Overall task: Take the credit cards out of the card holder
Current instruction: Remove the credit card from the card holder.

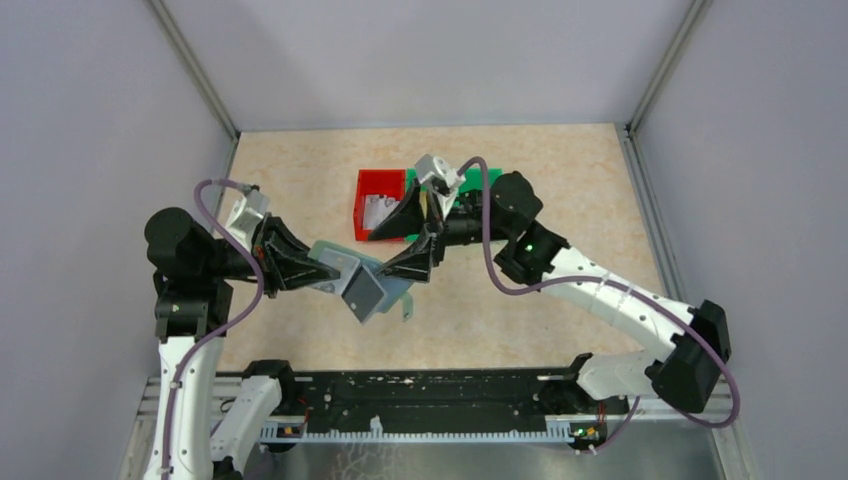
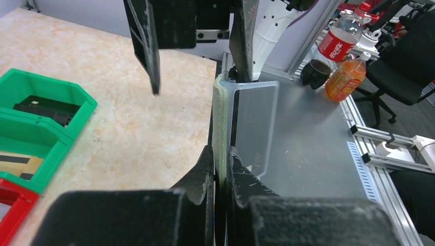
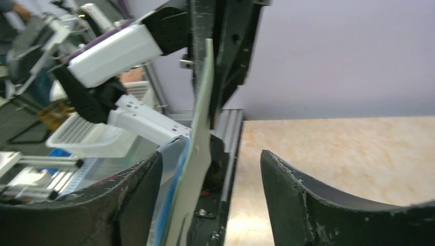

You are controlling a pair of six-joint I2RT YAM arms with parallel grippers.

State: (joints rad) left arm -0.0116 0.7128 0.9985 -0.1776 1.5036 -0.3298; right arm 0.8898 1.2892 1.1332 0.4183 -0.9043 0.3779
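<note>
- The flat grey-green folding card holder [image 1: 330,250] has a pale sage outer edge, and its inner pocket flap [image 2: 256,123] is a frosted blue-grey.
- The stone-look counter [image 1: 560,200] is beige, mottled with cream and faint orange veining.
- One small plastic bin [image 1: 380,180] is bright red. The plastic bin beside it [image 2: 36,136] is vivid green.
- The fingers [image 3: 292,195] are matte black, scuffed grey along their edges.
- The arm links [image 1: 610,300] are white with black joints.
- The cable [image 1: 486,245] is dull purple.
- The walls [image 1: 90,150] are pale lilac-grey.
- One plastic bottle [image 2: 344,79] holds orange liquid, and another bottle [image 2: 336,46] wears a red label.
</note>
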